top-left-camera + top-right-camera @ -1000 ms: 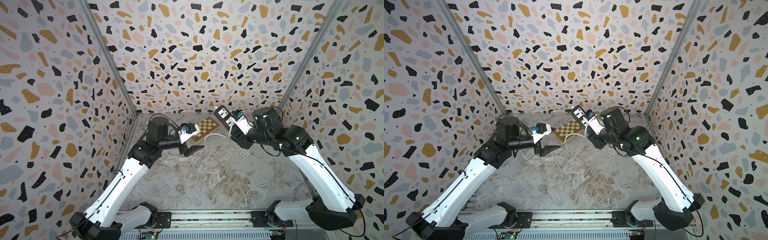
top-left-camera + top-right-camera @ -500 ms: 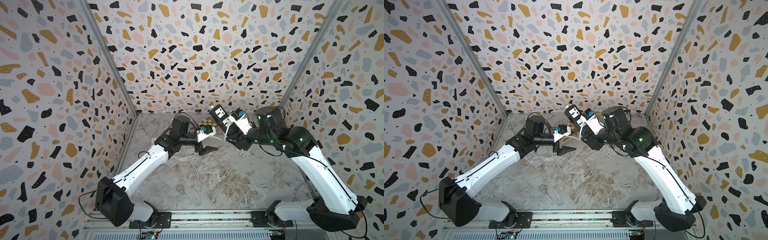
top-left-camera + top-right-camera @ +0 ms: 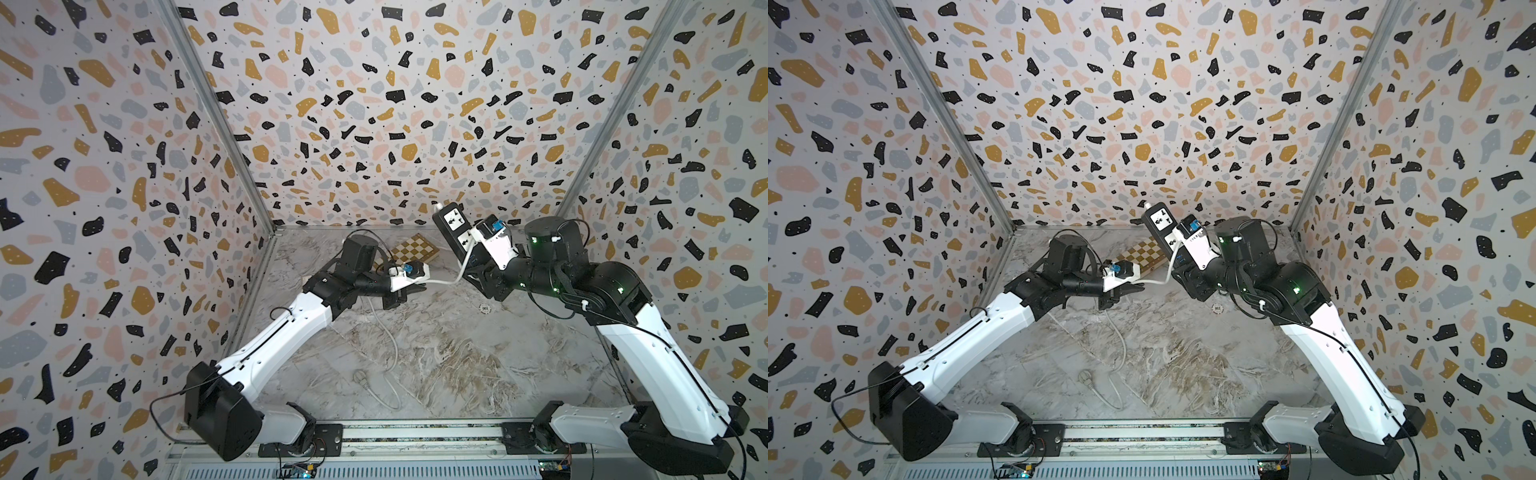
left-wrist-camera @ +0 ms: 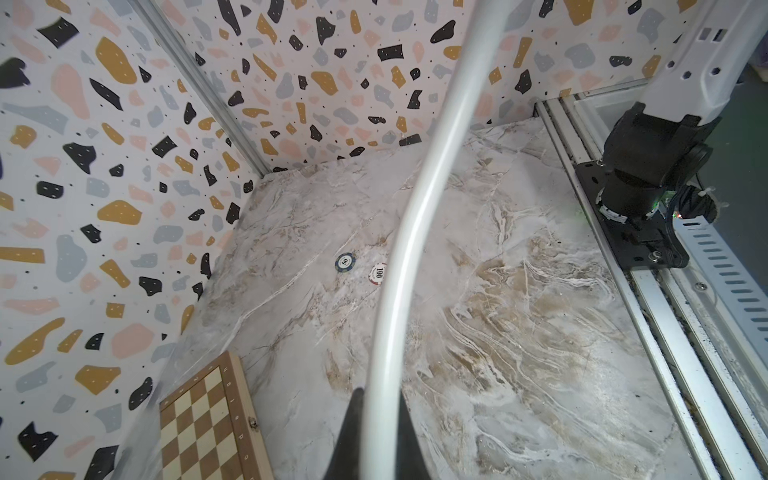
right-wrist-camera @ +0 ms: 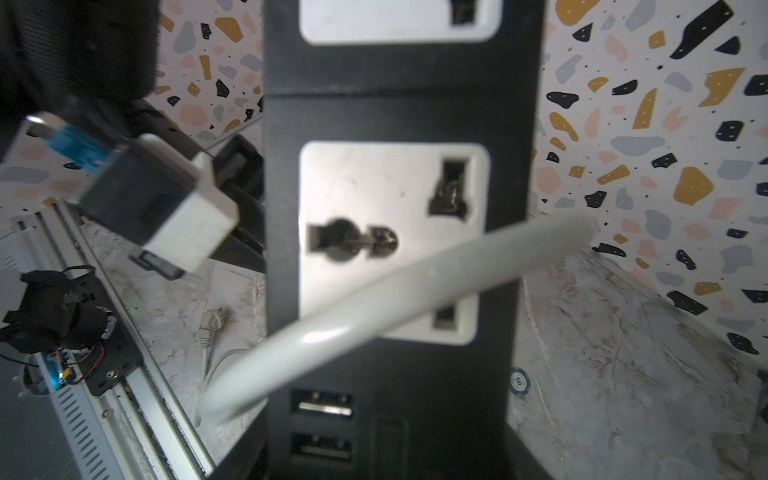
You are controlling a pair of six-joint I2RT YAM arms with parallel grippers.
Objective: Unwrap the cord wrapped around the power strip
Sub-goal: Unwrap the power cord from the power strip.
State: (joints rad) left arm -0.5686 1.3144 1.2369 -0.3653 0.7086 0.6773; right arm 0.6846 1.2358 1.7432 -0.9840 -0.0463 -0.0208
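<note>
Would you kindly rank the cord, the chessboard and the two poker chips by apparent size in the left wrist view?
1. cord, inflated by nearness to the camera.
2. chessboard, partly cut off by the frame.
3. blue chip and white chip: look alike, not ranked.

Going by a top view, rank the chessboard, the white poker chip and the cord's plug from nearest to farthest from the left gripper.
1. chessboard, just behind the left gripper, toward the back.
2. white poker chip, out to its right on the table.
3. plug, lying toward the front.
</note>
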